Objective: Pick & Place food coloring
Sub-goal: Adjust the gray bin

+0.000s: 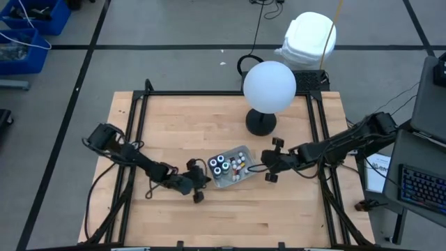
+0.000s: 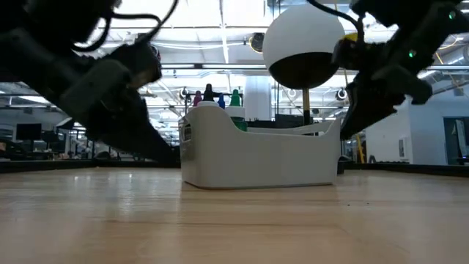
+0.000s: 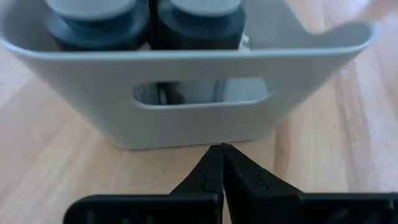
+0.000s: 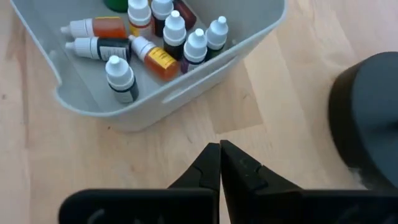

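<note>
1 view looks straight down on the worktop (image 1: 174,125); 1 sits level at its surface; 2 wrist views close on the bin (image 4: 186,93).

- Looking like a robotics lab or open industrial workspace.
- Sitting on a grey floor (image 1: 174,28) marked with dark tape lines: a wooden table (image 1: 174,125) framed in black rails.
- Showing blue parts bins (image 1: 28,28) at one edge, a keyboard (image 1: 421,188) at the other.
- Stretching behind, in the low view: a hall ceiling (image 2: 220,44) hung with strip lights.
</note>
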Controlling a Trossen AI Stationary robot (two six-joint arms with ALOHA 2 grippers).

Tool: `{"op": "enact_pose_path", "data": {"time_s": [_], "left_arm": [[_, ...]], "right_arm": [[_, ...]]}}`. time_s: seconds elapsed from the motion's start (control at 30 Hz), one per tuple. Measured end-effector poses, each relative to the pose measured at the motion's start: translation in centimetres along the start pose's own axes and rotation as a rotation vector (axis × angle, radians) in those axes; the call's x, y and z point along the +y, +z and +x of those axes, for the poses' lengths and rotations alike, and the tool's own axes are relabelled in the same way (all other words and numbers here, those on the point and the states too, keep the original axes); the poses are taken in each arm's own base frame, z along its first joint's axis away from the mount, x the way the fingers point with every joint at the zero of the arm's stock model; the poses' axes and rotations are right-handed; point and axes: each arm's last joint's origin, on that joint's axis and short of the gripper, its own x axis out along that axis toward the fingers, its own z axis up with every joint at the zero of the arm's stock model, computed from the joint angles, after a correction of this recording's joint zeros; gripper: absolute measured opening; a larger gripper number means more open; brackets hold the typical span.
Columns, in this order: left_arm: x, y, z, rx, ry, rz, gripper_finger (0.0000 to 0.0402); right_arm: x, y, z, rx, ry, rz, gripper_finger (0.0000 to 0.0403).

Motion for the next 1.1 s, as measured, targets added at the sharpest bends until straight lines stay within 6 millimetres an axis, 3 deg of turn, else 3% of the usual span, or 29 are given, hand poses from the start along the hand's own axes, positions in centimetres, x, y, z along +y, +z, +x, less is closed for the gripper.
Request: {"op": "enact_pose_path", "data": {"time_s": [0.37,0.9,1.1], "left_arm": [[1.7,0.7,1.7,0.062,0.091,-0.040,0.0003],[5.0,1.9,2.9,0.066,0.192,-0.096,0.0004],[5.0,1.8,2.9,0.080,0.170,-0.094,0.0004]], "right_arm": [[0.6,-0.8,1.3,-0.174,0.139,0.007,0.0000],[2.2,-0.9,2.4,-0.179,0.257,-0.041,0.0000],[2.2,-0.9,2.4,-0.182,0.250,-0.055,0.0000]]}}
